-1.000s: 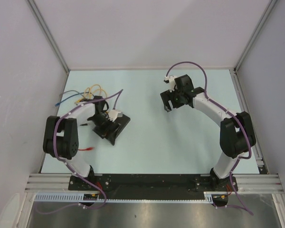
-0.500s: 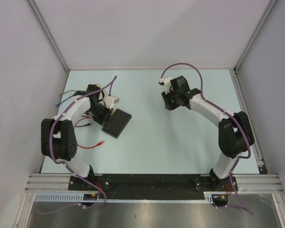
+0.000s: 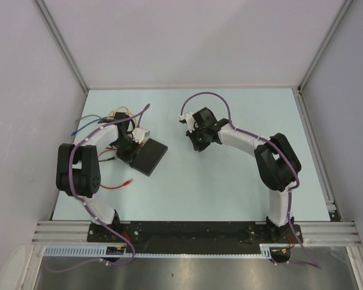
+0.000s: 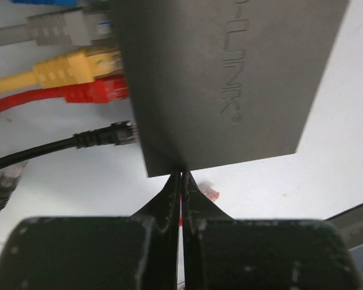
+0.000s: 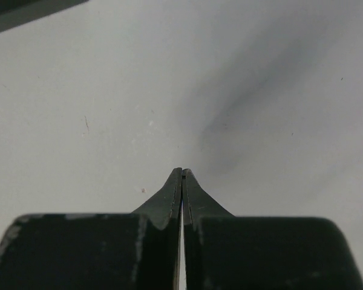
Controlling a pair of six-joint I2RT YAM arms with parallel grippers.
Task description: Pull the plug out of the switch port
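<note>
Left wrist view: left fingers (image 4: 171, 196), pressed together, sit at the switch's (image 4: 230, 78) corner near the surface's left edge, probably to steady it. Plugs (image 4: 85, 63) fill its ports. Right fingers (image 5: 172, 193), likewise together, hover mid-surface, well apart.

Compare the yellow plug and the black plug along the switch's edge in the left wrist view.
Colour: the yellow plug is bright yellow, while the black plug is black.
Bulk: the yellow plug looks thicker and boxier; the black plug is slimmer, with a ribbed boot.
Place: the yellow plug sits between the grey plug and the red plug. The black plug stands apart, nearest the corner of the switch and the left gripper.
Both reach the switch's port edge.
</note>
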